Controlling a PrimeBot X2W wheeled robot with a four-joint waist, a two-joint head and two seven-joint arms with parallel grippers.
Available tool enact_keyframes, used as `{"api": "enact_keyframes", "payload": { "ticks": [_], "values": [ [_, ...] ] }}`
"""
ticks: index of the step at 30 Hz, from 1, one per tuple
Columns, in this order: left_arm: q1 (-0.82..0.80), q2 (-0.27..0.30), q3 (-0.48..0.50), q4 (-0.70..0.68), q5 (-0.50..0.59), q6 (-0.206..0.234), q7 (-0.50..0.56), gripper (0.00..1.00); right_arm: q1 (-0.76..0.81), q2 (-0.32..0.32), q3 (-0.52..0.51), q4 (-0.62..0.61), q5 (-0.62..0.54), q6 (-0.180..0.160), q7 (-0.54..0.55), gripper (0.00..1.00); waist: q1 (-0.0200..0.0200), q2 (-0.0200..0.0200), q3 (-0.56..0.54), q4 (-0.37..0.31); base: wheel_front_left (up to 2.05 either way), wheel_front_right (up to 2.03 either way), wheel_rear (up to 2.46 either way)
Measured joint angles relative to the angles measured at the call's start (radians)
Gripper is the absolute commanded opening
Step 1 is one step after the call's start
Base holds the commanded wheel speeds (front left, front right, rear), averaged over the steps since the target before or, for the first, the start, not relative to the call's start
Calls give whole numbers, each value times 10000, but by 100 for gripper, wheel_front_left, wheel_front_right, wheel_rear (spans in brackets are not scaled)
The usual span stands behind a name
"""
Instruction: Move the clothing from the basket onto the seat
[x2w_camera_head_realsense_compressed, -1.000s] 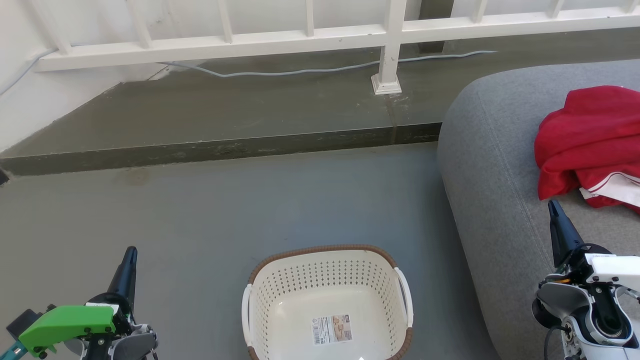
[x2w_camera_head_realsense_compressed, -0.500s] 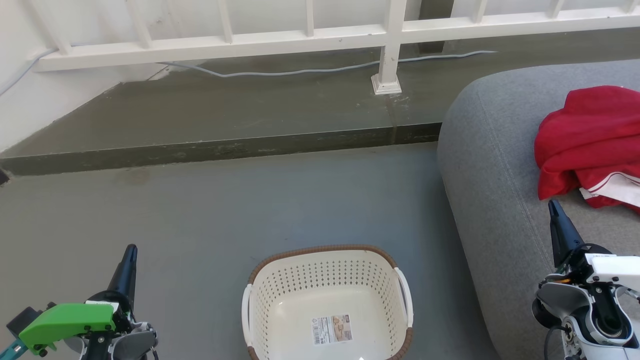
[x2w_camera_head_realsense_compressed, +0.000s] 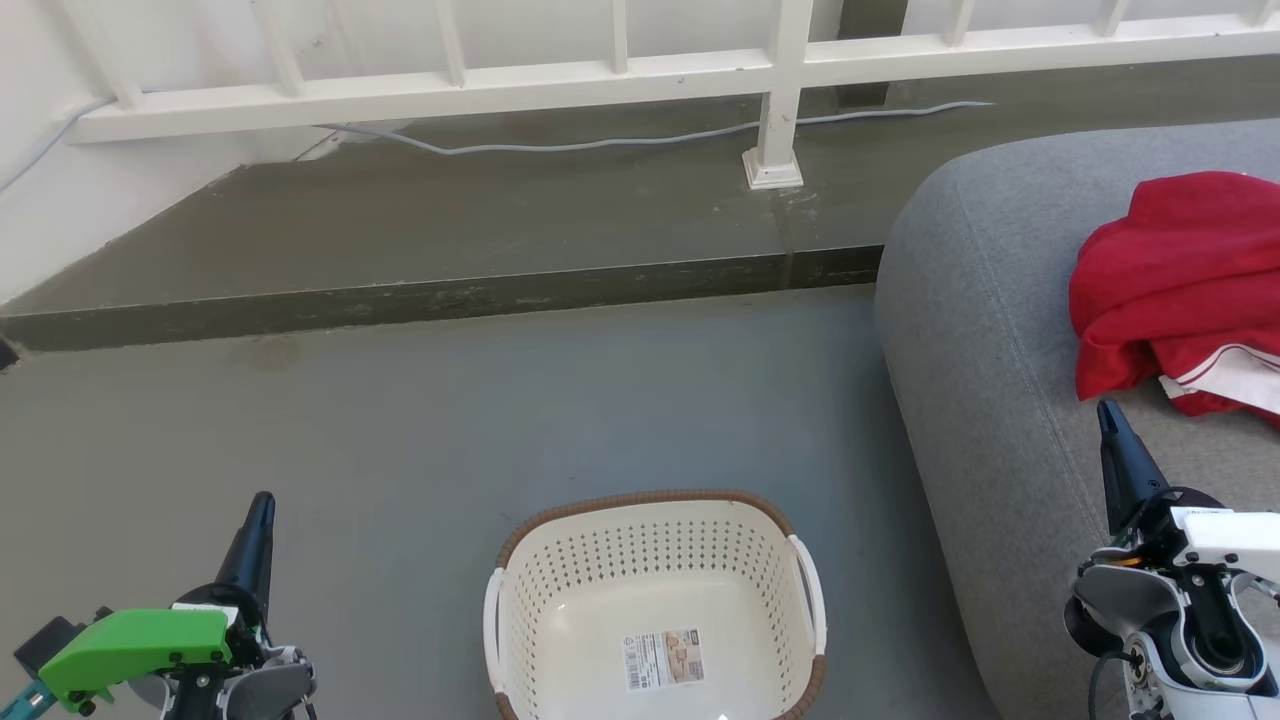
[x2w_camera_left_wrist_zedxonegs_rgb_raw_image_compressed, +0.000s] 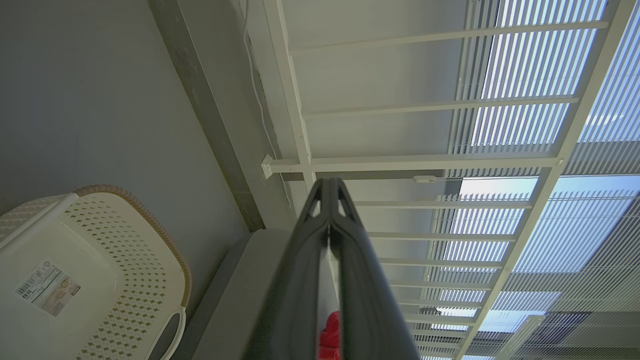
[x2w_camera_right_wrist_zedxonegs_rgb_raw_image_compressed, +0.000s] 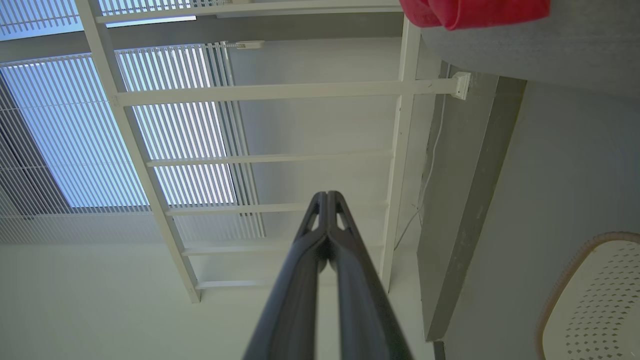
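Soft even daylight, sharp focus

Head view looks forward and down from high up at the floor (x2w_camera_head_realsense_compressed: 400, 420), with the basket (x2w_camera_head_realsense_compressed: 650, 545) near at bottom centre, the seat (x2w_camera_head_realsense_compressed: 980, 350) with clothing (x2w_camera_head_realsense_compressed: 1170, 270) at right, the railing (x2w_camera_head_realsense_compressed: 500, 85) far across the top, and the left end effector (x2w_camera_head_realsense_compressed: 262, 503) and right end effector (x2w_camera_head_realsense_compressed: 1104, 408) in the bottom corners. Left wrist view sits low, rolled sideways, facing along its end effector up at the railing and blinds (x2w_camera_left_wrist_zedxonegs_rgb_raw_image_compressed: 525, 60), basket close at lower left. Right wrist view is rolled the opposite way and faces the same railing and blinds, seat and clothing at top right, basket rim at lower right; all three views share basket, seat and railing.
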Motion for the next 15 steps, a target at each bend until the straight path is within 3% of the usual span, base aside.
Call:
{"api": "enact_keyframes", "payload": {
  "ticks": [15],
  "values": [
    [-15,-4,12,63,2,-58,4,0,0,2,-8,0,0,0,0,0,0,0,-1,1,0,0,0]
  ]
}}
